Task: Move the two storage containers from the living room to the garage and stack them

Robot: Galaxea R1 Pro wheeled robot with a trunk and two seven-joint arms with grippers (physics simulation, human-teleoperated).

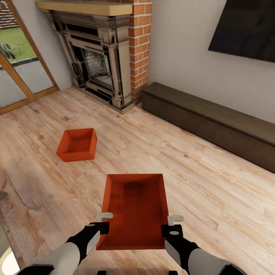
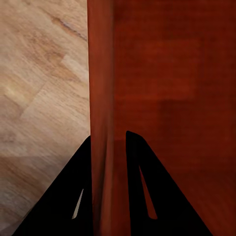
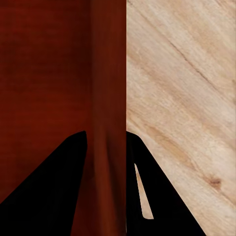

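1. Both sets of fingers pinch the near storage container [image 1: 134,210] in the head view: the left gripper [image 1: 102,221] clamps its left wall and the right gripper [image 1: 173,225] its right wall, each around the middle, a little toward the robot. This bin sits directly ahead between the two arms; I cannot tell whether it rests on the wood-plank floor [image 1: 214,183] or is just clear of it. The far storage container [image 1: 77,144] lies on the planks well apart, toward the brick fireplace [image 1: 110,53], with a dark low cabinet [image 1: 214,122] along the wall at right.

2. From the left wrist view, the left gripper [image 2: 109,147] has one dark finger [image 2: 69,196] outside the orange-red wall [image 2: 101,73] and one inside, closed on it, with planks beside.

3. From the right wrist view, the right gripper [image 3: 105,145] straddles the opposite wall [image 3: 108,64] likewise, closed on it.

4. Judging by this, the step in hand is picking up the first bin in the living room. Next calls for an even two-arm lift, keeping it level, then driving toward the garage.
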